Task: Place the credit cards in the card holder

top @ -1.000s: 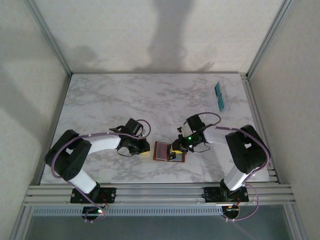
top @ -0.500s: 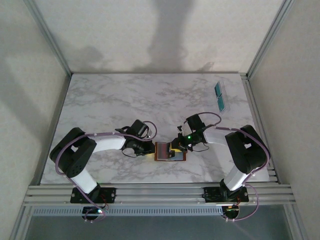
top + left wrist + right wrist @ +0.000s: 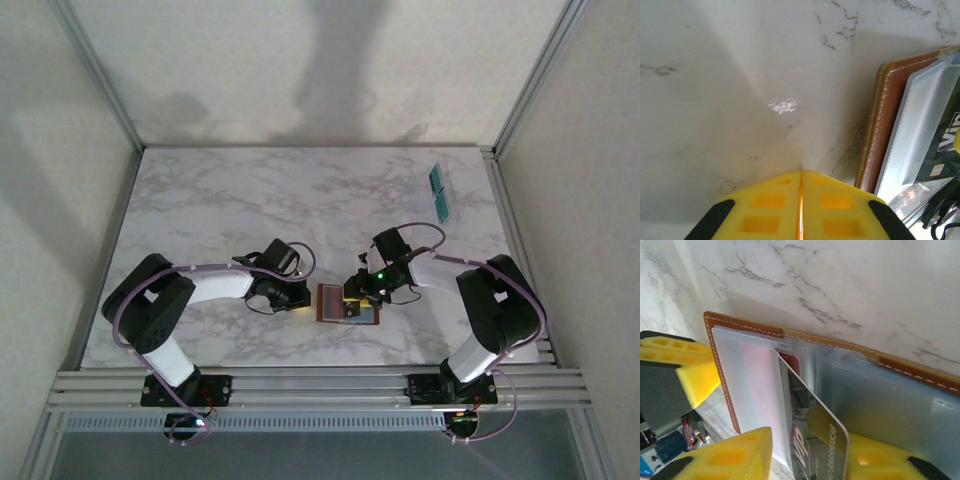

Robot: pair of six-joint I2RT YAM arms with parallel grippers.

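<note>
The tan-brown card holder [image 3: 330,306] lies open on the marble between both arms. Its stitched edge [image 3: 745,325] frames clear inner pockets, with a red card showing behind one. A glossy grey credit card [image 3: 821,412] marked VIP stands tilted, its far end in a pocket and its near end between the yellow fingers of my right gripper [image 3: 810,440]. Those fingers stand apart, with a gap on the card's left. My left gripper [image 3: 801,172] is shut, its tips on the table just left of the card holder [image 3: 887,115]. From above, the left gripper [image 3: 300,297] and right gripper [image 3: 356,292] flank it.
A clear tray [image 3: 440,193] holding teal cards sits at the far right of the table. The aluminium frame rail [image 3: 320,385] runs along the near edge by the arm bases. Bare marble [image 3: 280,200] stretches behind the arms.
My left gripper slid right up to the card holder's left edge. The right gripper's fingers spread apart around the grey card. The card holder shifted slightly right.
</note>
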